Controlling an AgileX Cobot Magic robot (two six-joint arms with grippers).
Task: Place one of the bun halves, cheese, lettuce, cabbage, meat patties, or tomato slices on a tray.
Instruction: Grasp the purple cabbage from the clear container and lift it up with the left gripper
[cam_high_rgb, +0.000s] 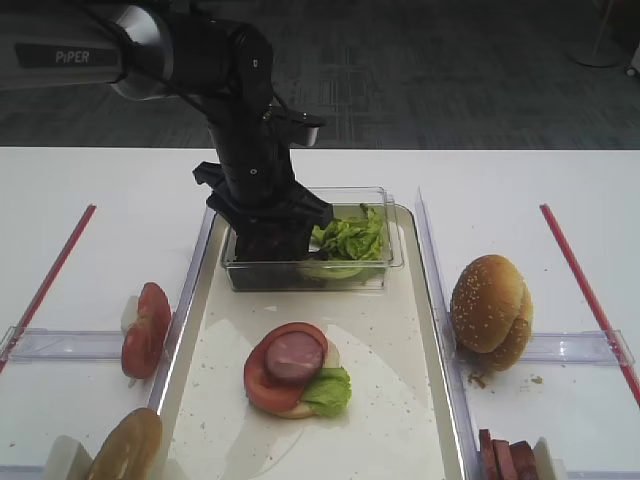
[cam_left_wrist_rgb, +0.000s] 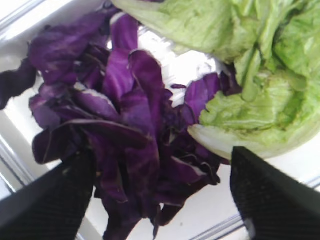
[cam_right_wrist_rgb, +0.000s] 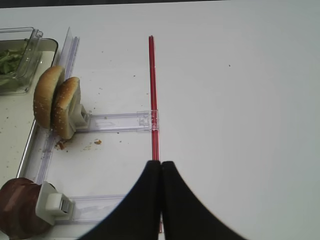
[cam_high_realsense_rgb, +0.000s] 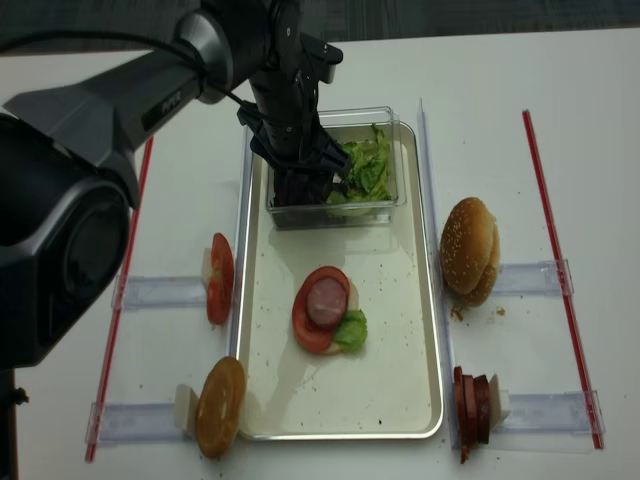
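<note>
Status: assembly partly complete. Already resting on the tray (cam_high_rgb: 420, 330): a stack with a bun base barely visible underneath, a tomato slice (cam_high_rgb: 272, 375), a meat patty (cam_high_rgb: 294, 356) on top of it, and a lettuce piece (cam_high_rgb: 328, 390) at the stack's right edge. No purple leaf on the stack yet.

Current step, judged from position: pickup of cabbage (cam_left_wrist_rgb: 125, 135). Left gripper (cam_left_wrist_rgb: 160, 195) lowered into the clear plastic box (cam_high_rgb: 385, 265) standing at the far end of the tray. Fingers spread wide, one on each side of the purple leaf pile, nothing pinched. Loose lettuce (cam_left_wrist_rgb: 250, 75) lying in the same box, just beside and partly touching the cabbage on the right.

Right gripper (cam_right_wrist_rgb: 161, 172) parked above bare table on the right, fingers partly open, holding nothing.

Unused stock outside the tray: bun halves (cam_high_rgb: 490, 310) upright in the right-hand holder, further meat slices (cam_high_realsense_rgb: 472, 405) in the near right holder, tomato slices (cam_high_rgb: 145, 330) in the left holder, one bun half (cam_high_rgb: 125, 445) at the near left.

Remaining: closing on a cabbage scrap, lifting it clear of the box, placing it on the tray.

Caution: neighbouring lettuce likely to come up with the cabbage.
</note>
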